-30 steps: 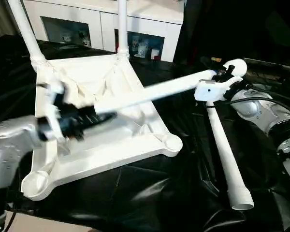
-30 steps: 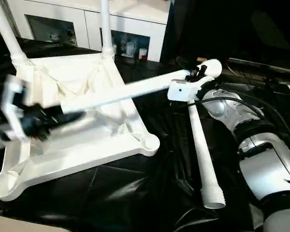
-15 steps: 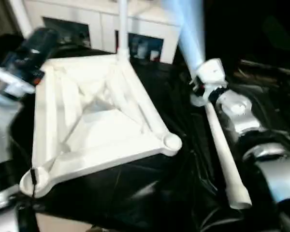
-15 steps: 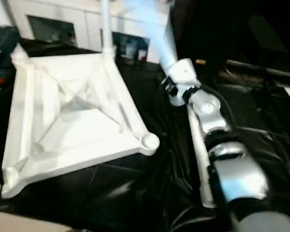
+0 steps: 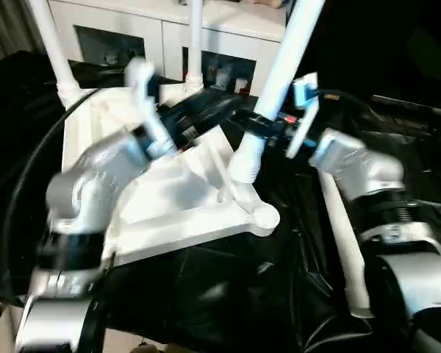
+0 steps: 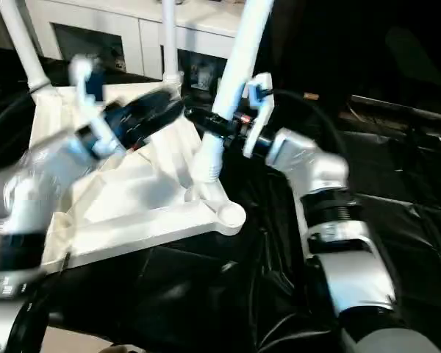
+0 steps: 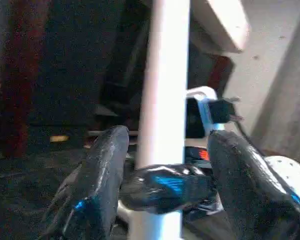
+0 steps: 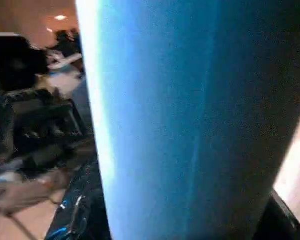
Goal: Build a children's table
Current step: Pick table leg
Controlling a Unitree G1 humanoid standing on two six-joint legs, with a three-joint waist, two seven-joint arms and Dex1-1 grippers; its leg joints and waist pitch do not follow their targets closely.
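On the black-covered bench (image 5: 228,294) the tabletop (image 5: 176,206) lies underside up, two legs (image 5: 55,51) standing in its far sockets. Above its near right corner socket (image 5: 263,218) the right gripper (image 5: 259,126) grasps a third leg (image 5: 272,81), held nearly upright. The left gripper (image 7: 162,170) points toward that leg, fingers (image 7: 105,165) spread and apart from it. A fourth leg (image 5: 343,243) lies right of the tabletop.
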